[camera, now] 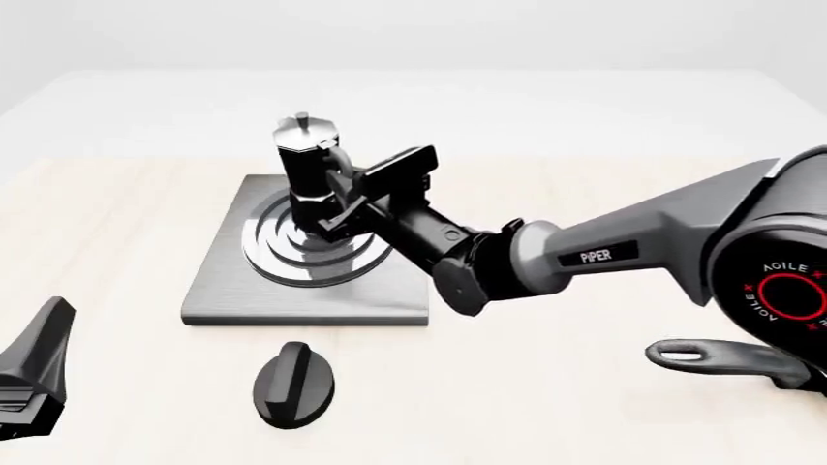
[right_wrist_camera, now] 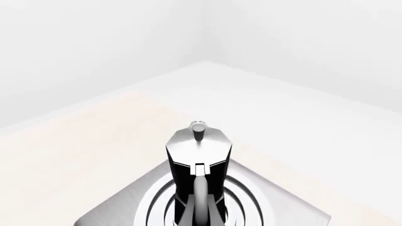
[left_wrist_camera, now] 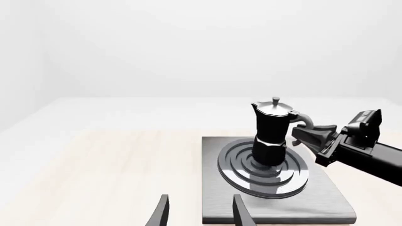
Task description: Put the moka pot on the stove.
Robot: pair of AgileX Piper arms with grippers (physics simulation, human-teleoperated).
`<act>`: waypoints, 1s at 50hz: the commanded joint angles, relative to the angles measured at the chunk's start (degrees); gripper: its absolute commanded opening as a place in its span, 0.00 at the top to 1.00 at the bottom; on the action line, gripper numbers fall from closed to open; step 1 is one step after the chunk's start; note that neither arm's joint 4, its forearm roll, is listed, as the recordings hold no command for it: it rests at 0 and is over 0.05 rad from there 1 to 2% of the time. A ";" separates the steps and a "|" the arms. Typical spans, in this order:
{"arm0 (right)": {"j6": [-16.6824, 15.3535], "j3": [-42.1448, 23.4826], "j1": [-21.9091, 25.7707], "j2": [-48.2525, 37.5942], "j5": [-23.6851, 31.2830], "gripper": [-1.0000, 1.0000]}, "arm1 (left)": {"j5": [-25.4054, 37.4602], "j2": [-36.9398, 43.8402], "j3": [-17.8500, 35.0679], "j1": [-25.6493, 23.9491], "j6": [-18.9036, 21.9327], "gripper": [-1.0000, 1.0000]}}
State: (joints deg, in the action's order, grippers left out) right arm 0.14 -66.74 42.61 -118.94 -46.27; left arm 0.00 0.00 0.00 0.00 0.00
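The moka pot (camera: pixel 308 167) stands upright on the ring burner in the middle of the stove (camera: pixel 220 291), its long axis vertical and the lid knob on top. Its curved handle points toward my right arm, to the right in the front view, and my right pincer (camera: pixel 339 199) is at that handle. In the left wrist view its fingers (left_wrist_camera: pixel 312 136) meet the handle where it curves away from the pot (left_wrist_camera: pixel 272 134), but whether they are clenched on it I cannot tell.

The right wrist view looks straight along the handle at the pot (right_wrist_camera: pixel 198 174), showing only the lid, the body and the stove's rings (right_wrist_camera: pixel 150 207), not my own fingertips.

Only the front view shows the black oval knob (camera: pixel 294 384) on the table (camera: pixel 543 387) nearer me than the stove, and a pan handle (camera: pixel 718 356) at the right edge.

My left pincer (left_wrist_camera: pixel 199 214) hangs released near the stove's near edge, holding nothing.
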 commanded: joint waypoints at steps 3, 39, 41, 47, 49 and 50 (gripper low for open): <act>0.47 -1.03 0.05 -0.05 0.65 1.00 | 0.00 0.00 0.00 0.00 0.00 0.00; 1.08 -1.88 -0.16 -1.51 1.56 1.00 | 0.00 0.00 0.00 0.00 0.00 0.00; 1.15 -1.91 -0.29 -1.81 1.48 1.00 | 0.00 0.00 0.00 0.00 0.00 0.00; 1.41 -2.32 -0.29 -1.71 2.24 1.00 | 0.00 0.00 0.00 0.00 0.00 0.00; 1.61 -2.53 -0.46 -1.82 2.41 1.00 | 0.00 0.00 0.00 0.00 0.00 0.00; 1.66 -2.65 -0.57 -1.90 2.46 1.00 | 0.00 0.00 0.00 0.00 0.00 0.00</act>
State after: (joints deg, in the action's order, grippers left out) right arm 1.06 -68.28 42.33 -121.12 -44.22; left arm 0.00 0.00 0.00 0.00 0.00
